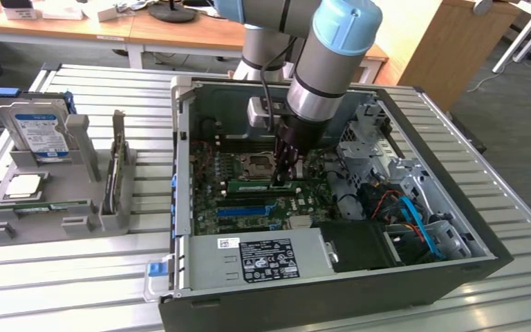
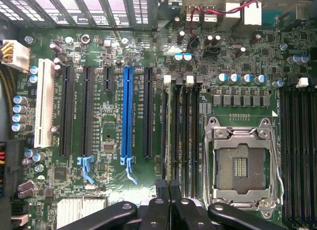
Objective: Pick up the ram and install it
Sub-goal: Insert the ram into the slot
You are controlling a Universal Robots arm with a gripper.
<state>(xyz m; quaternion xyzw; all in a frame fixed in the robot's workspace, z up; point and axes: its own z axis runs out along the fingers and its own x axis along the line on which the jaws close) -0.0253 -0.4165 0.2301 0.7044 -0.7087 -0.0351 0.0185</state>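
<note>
One slatted metal desk (image 1: 53, 290) carries a boxy black computer case (image 1: 339, 290) lying open, and the round grey-and-blue arm (image 1: 330, 62) reaches into it over the green, component-studded motherboard (image 2: 109, 67). Standing on edge in one of the long dark slots (image 2: 190, 141) beside the square silver processor socket (image 2: 241, 165) is the ram (image 1: 258, 185), a thin green strip. Its end sits under the black claw (image 2: 170, 186), whose fingers (image 2: 159, 205) are drawn together to a narrow slit; whether they pinch the strip cannot be told.

Exterior view overlooks the open case (image 1: 339, 297) from above; wrist view faces its motherboard (image 2: 111, 122) closely.
</note>
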